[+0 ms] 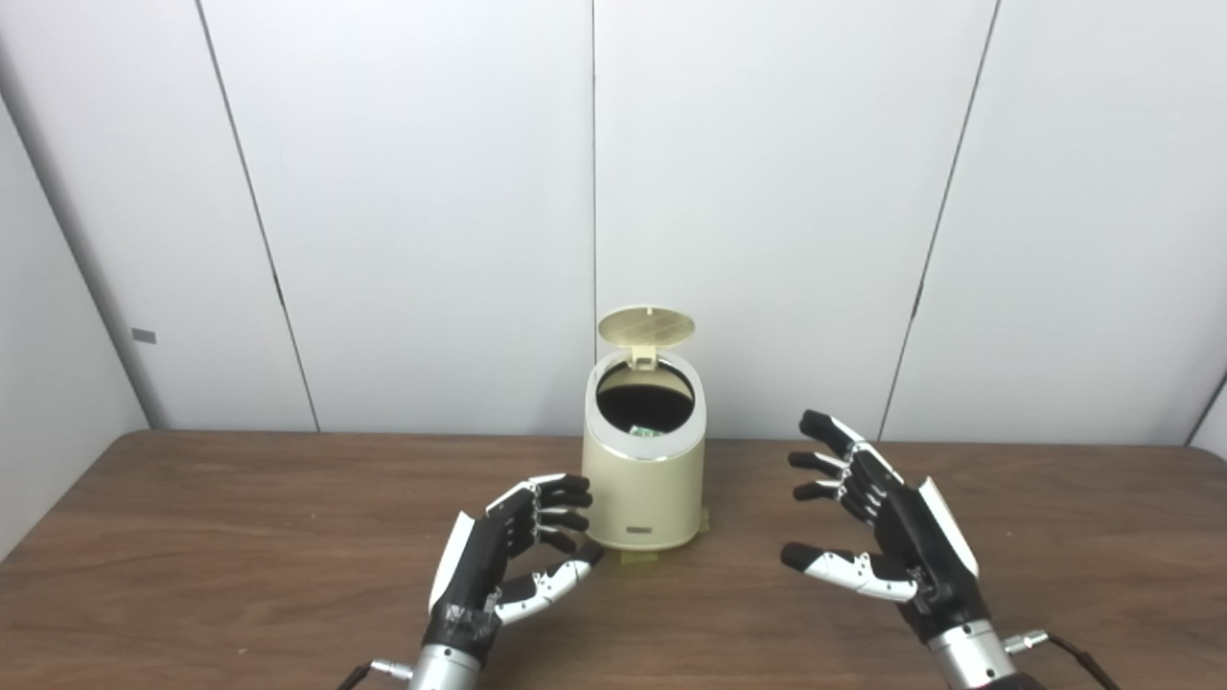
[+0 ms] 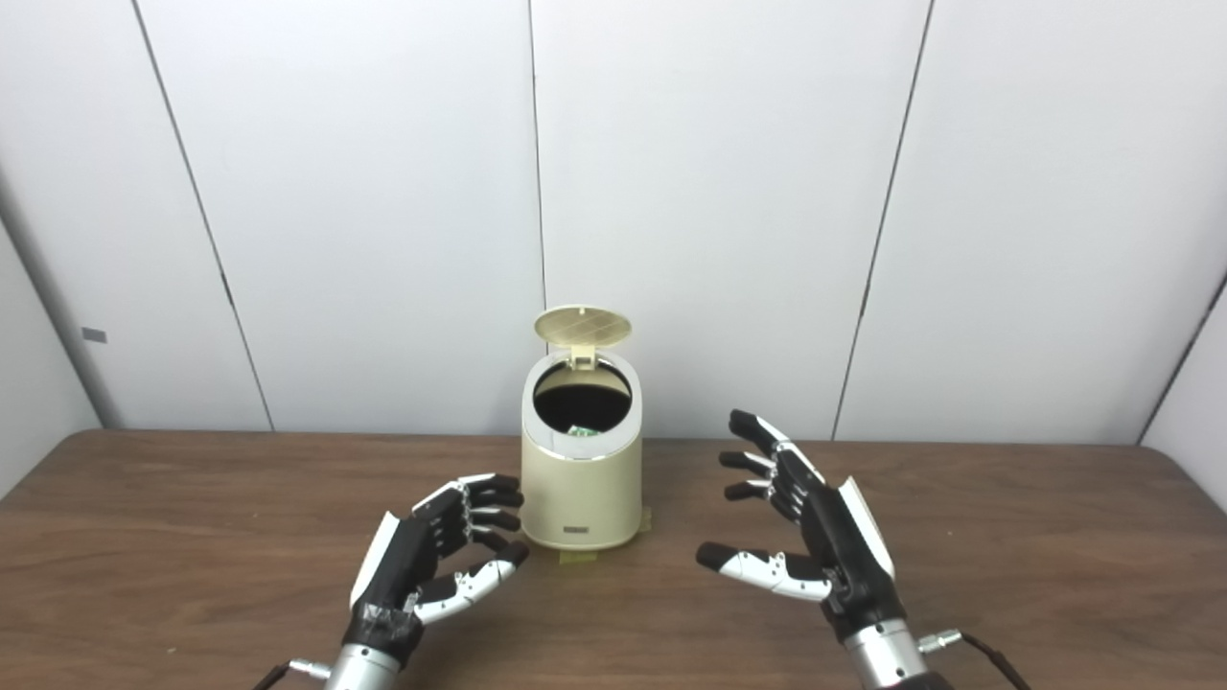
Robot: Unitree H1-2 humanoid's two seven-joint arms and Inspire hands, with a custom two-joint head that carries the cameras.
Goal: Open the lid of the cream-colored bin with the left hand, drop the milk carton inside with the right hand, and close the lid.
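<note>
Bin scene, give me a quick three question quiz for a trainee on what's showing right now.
1. True or false: the bin's lid stands open.
2. Which hand is nearer the bin: A left, B right?
3. Fill in: both hands hold ____.

Key: 1 true. 2 A, with its fingers close to the bin's lower front. 3 nothing; something small and green shows inside the bin.

White panelled walls (image 1: pixel 431 192) stand behind a dark wooden table (image 1: pixel 240 537).
</note>
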